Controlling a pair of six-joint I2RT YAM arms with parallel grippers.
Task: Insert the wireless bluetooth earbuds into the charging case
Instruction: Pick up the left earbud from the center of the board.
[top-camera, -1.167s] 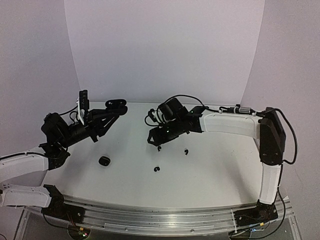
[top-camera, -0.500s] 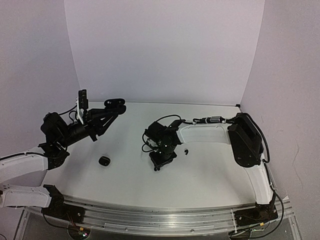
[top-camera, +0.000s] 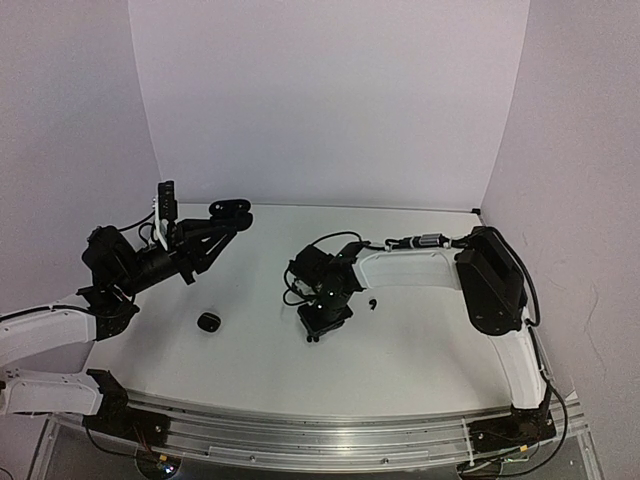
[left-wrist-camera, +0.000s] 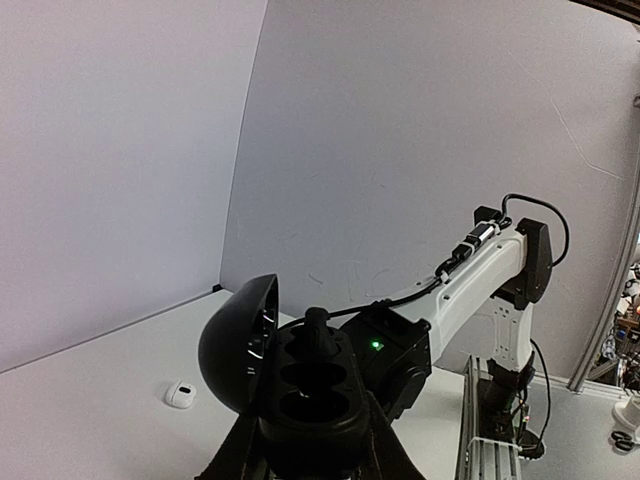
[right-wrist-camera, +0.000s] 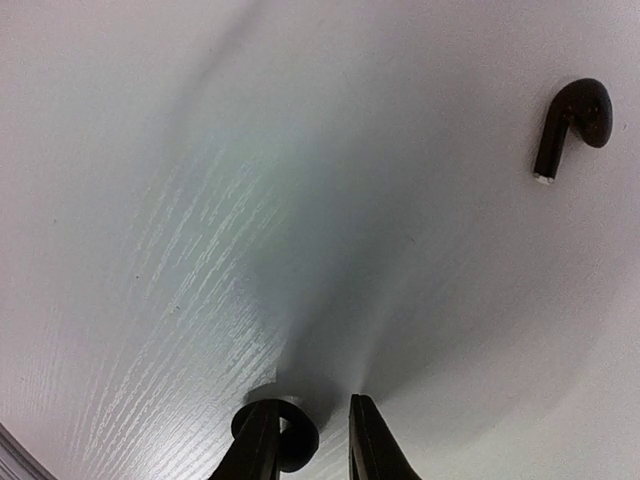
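The white table has much free surface toward its far edge and its right edge, and also along the near edge in front of the arms. The curved white backdrop stands at the far edge.

A closed black case lies alone on the left part of the table, well apart from the right arm. In the left wrist view a small white case lies near the far left corner.

The left gripper is raised above the left side of the table and is clamped on an open black charging case; the lid stands up at the left, and one black bud stem stands in the far socket, while the two near sockets look empty.

The right gripper is low, at the table surface, near the middle. Its two fingertips are narrowly apart around a black earbud that lies on the table; the bud touches the left fingertip. Whether it is firmly pinched I cannot tell. A second black earbud lies free on the table, near, on the right side of this gripper.
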